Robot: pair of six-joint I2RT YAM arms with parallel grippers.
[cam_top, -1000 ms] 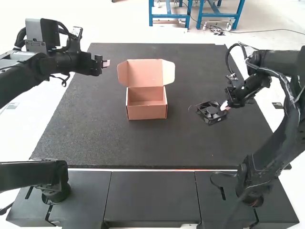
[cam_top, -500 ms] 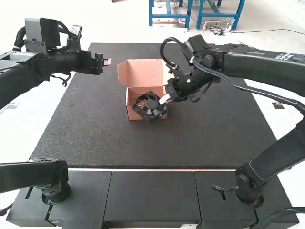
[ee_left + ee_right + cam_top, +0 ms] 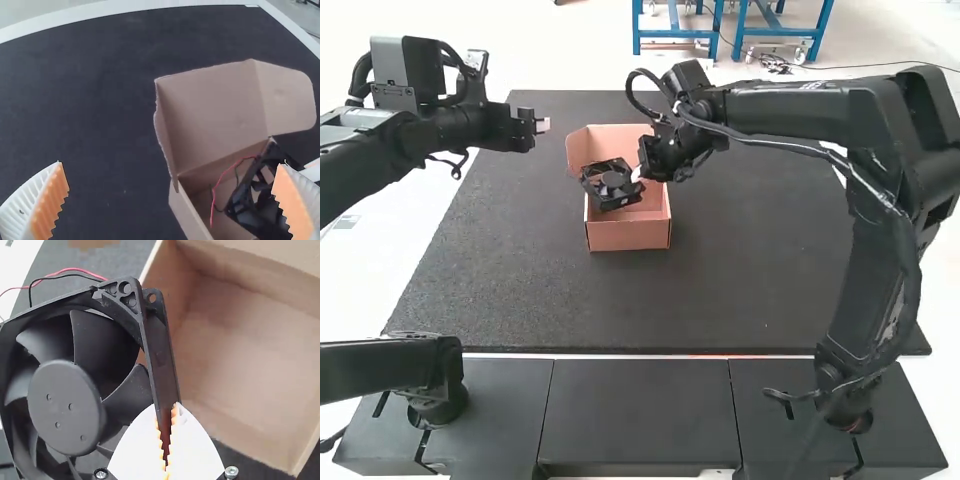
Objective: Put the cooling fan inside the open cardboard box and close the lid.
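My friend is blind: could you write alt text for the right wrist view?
A black cooling fan, pinched by one edge of its frame in the right arm's white ribbed jaws, hangs at the rim of the open cardboard box. Thin red and black wires trail from it.

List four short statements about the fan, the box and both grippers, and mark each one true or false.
1. The right gripper is shut on the frame of the cooling fan. True.
2. The lid of the cardboard box is folded shut. False: it stands open and upright at the box's far side.
3. The cooling fan lies flat beside the cardboard box. False: the right gripper holds it tilted at the box's opening.
4. The left gripper is open and holds nothing. True.
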